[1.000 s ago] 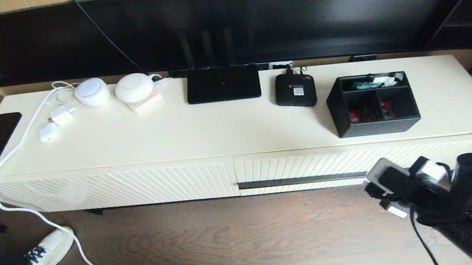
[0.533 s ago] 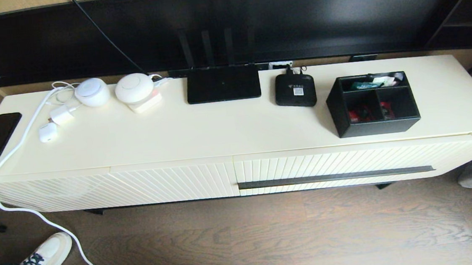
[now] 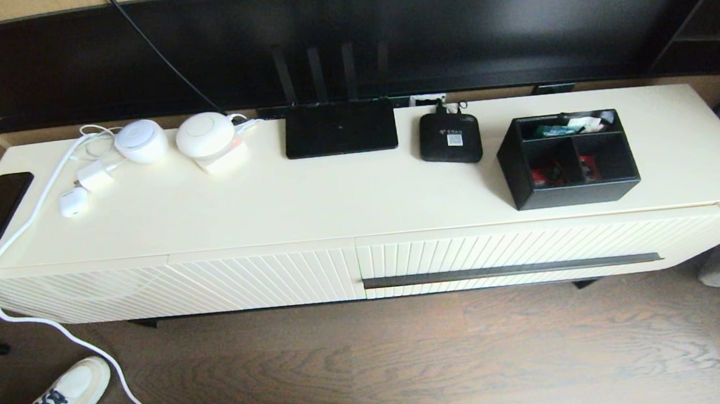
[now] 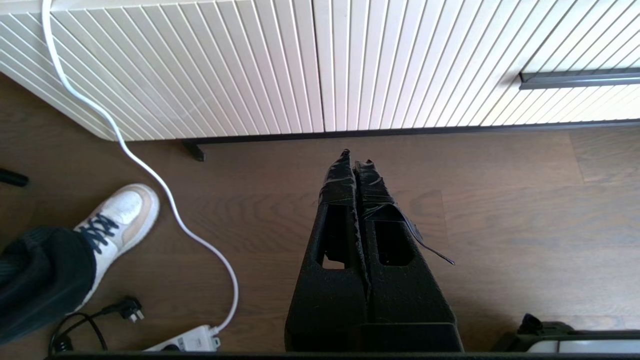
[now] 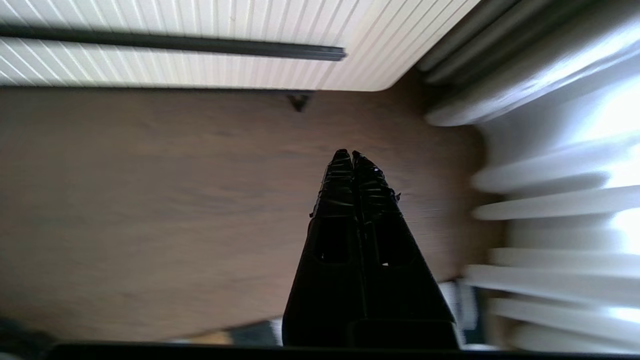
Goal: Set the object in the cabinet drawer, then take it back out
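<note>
The black organizer box (image 3: 568, 158) is sitting on the cream cabinet top (image 3: 334, 197) toward its right end, just beside the small set-top box (image 3: 451, 138), its red and white contents only partly showing inside the compartments. Below it the cabinet drawer (image 3: 518, 250) is lying fully closed, so its interior is hidden. Neither arm is showing in the head view; the wrist views show the left pincer (image 4: 356, 159) and right pincer (image 5: 347, 155) hanging over the wooden floor (image 3: 411, 365), both pressed together and holding nothing.

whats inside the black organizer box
The organizer box has three compartments: red items in the front two, green and white packets in the back. Its walls hide what lies deeper.
</note>
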Available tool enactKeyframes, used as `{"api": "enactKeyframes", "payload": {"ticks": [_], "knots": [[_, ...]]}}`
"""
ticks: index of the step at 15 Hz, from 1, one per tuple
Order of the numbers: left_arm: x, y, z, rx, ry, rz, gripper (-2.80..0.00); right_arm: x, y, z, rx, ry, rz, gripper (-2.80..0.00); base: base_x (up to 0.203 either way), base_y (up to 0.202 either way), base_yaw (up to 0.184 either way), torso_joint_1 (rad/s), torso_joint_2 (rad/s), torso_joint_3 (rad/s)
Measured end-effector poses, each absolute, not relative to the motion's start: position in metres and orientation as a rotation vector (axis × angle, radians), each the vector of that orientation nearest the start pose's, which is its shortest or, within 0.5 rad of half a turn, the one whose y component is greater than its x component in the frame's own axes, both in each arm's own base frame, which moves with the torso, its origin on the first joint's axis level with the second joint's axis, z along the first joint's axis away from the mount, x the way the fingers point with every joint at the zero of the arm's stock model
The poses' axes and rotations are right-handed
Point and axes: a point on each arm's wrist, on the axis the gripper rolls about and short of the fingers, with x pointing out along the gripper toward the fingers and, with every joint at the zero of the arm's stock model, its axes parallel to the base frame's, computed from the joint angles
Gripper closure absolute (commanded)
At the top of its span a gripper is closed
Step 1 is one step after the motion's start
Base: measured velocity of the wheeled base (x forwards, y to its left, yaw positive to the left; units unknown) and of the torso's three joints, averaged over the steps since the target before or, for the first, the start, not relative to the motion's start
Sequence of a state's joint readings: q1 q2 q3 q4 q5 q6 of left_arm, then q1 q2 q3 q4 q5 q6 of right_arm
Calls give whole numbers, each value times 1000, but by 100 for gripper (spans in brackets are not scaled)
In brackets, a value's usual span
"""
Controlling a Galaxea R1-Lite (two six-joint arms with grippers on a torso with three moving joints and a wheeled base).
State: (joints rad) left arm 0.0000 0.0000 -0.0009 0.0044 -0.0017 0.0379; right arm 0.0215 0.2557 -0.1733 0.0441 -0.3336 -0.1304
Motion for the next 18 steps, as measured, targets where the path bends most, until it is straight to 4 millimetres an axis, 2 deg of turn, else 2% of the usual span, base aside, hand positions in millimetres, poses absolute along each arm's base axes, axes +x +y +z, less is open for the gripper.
{"api": "enactKeyframes", "payload": {"ticks": [2, 4, 9, 18], "knots": [[-23, 0, 75, 38, 4, -2, 0, -21, -6, 110, -5, 107, -241, 0, 0, 0, 0, 0, 0, 0], [-23, 0, 75, 38, 4, -2, 0, -29, -3, 98, 65, 101, -111, 0, 0, 0, 0, 0, 0, 0], [-23, 0, 75, 39, 4, -1, 0, -25, 0, 83, 5, -24, -3, 0, 0, 0, 0, 0, 0, 0], [-23, 0, 75, 38, 4, -2, 0, -23, 0, 77, -16, -17, 1, 0, 0, 0, 0, 0, 0, 0]]}}
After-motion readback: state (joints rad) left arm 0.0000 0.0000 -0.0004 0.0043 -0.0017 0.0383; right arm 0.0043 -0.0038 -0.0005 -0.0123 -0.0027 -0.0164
